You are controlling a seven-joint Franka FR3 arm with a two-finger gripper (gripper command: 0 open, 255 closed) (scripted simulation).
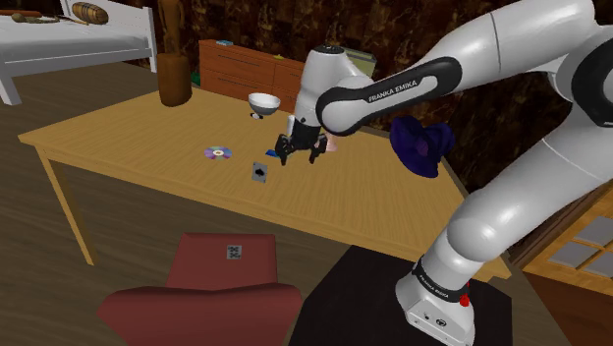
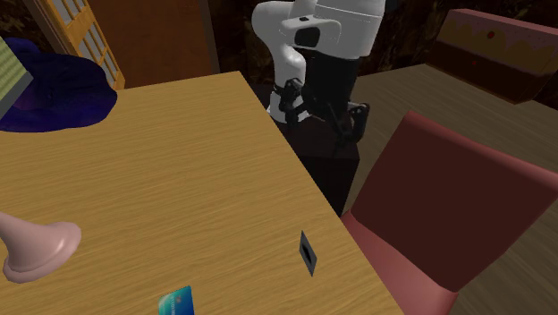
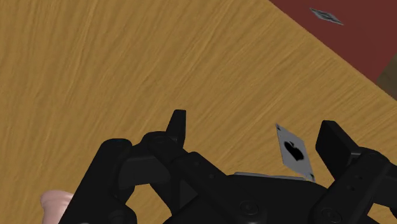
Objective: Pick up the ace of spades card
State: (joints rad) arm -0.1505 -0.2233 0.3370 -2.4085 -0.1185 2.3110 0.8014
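Wrist view: my gripper (image 3: 256, 130) is over the wooden table (image 3: 127, 63), fingers apart, with the ace of spades card (image 3: 294, 153) upright on its edge between them, untouched and off-centre, so I judge we're mid-approach; next I'd centre, lower and close.

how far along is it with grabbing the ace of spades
Still under way: the approach. The pincer hangs open well above the table, still some way from the card.
In hand: lining up. In the wrist view the card stands on edge between the open fingers, nearer one of them, untouched.
Left: lower around it, shut, lift.
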